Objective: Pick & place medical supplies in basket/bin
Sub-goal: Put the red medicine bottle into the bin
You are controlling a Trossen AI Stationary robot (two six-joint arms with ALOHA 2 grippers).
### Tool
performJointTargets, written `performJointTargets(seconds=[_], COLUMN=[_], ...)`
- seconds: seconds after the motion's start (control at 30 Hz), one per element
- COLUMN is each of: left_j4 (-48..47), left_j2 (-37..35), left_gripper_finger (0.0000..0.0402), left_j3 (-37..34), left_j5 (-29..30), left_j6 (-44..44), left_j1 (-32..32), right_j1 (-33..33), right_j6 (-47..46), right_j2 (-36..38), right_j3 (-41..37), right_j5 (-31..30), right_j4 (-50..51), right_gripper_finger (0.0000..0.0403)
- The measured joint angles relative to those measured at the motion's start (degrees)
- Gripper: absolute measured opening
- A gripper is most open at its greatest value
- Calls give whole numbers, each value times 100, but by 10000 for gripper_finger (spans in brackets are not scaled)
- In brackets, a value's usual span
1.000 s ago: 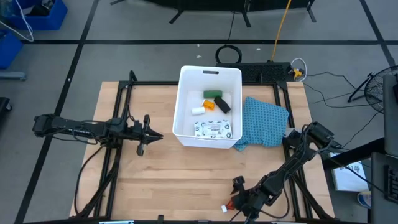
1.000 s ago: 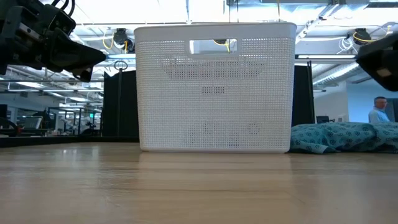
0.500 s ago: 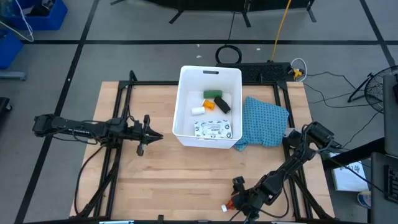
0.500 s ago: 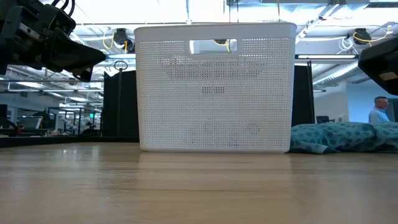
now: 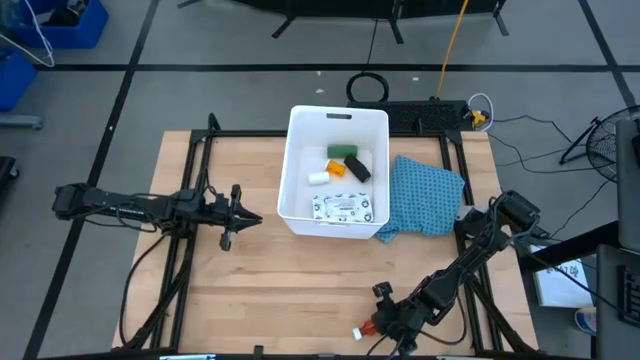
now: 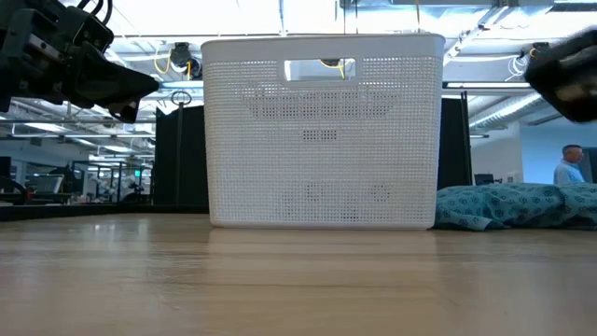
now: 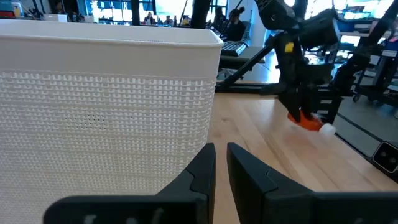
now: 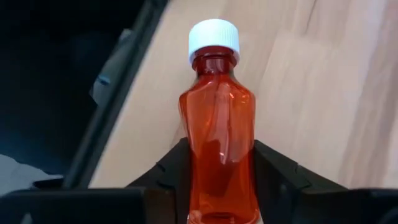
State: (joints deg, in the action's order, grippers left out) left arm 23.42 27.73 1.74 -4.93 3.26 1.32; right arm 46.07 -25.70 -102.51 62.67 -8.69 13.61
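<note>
While we look down on the pale wooden worktop [image 5: 270, 290], we see it framed by black rails, with grey taped floor and cables around it; the low view shows an open workspace behind, with a person [image 6: 567, 164] standing far off. Near the far edge stands the white tub [image 5: 337, 125], and the blue patterned cloth [image 5: 425, 195] lies just beside it toward the right edge. Inside the tub lie the flat white packet [image 5: 346, 208], the orange-and-white vial [image 5: 327, 173], the green block [image 5: 341, 151] and the black block [image 5: 357, 168]. At the near edge, toward the right corner, the right pincer [image 5: 382, 324] has closed onto the red white-capped bottle [image 8: 219, 130], its fingers against both sides of the body. That bottle's long axis runs in line with the fingers, cap pointing away from the wrist. Left of the tub waits the left pincer [image 7: 221, 163], nearly shut and holding nothing.
</note>
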Motion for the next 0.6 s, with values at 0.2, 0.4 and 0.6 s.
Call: performJointTargets(seconds=[0.2,0.4,0.6], left_j4=[0,0,-2], left_j2=[1,1,2], left_gripper_finger=[44,44,44], left_j3=[0,0,0], left_j5=[2,2,4], left_j6=[5,3,0], left_j1=[-1,-2,0], right_j1=[-161,-374,-602], right_j6=[443,1427,2612], right_j2=[683,1722,3027], right_j3=[0,0,-12], right_j5=[-9,-32,-46], right_j4=[-22,-273,-405], right_gripper_finger=[139,141,133])
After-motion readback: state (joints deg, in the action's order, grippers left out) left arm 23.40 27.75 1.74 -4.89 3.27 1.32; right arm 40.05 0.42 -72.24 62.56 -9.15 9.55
